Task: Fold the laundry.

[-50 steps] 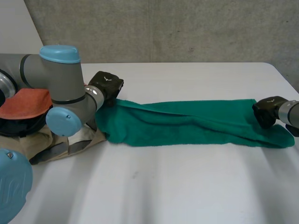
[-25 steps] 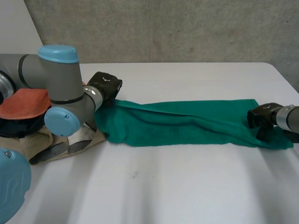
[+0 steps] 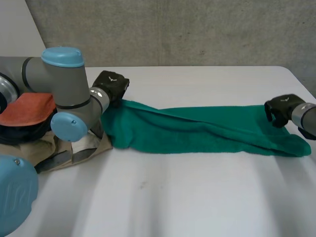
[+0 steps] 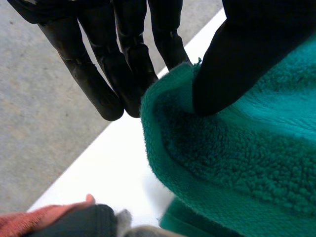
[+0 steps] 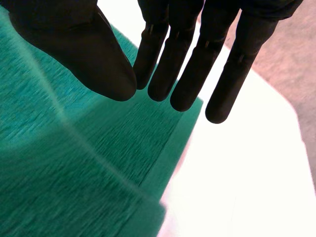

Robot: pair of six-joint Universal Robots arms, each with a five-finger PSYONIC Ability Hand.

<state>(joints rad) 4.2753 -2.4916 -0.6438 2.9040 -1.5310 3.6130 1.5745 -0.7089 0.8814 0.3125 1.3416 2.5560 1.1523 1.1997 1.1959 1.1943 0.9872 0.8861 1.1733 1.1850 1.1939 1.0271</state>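
A long green towel [image 3: 197, 131] lies stretched across the white table [image 3: 173, 197]. My left hand [image 3: 112, 85] is at its far left corner. In the left wrist view the thumb [image 4: 237, 64] presses on top of the towel [image 4: 237, 163] while the fingers [image 4: 118, 64] reach behind its edge, pinching the corner. My right hand [image 3: 280, 109] hovers at the towel's far right corner. In the right wrist view its fingers [image 5: 197, 64] are straight, with the thumb beside them and nothing between. The towel's corner [image 5: 74, 163] lies below them.
A heap of laundry sits at the table's left end under my left arm: an orange cloth [image 3: 29, 109] on dark fabric and a beige garment [image 3: 74, 150]. The table's right edge [image 3: 301, 81] is close to my right hand. A grey wall stands behind.
My right hand dipped onto the towel's right end, then lifted back to the far right corner. My left hand drew the towel's left corner slightly back and left.
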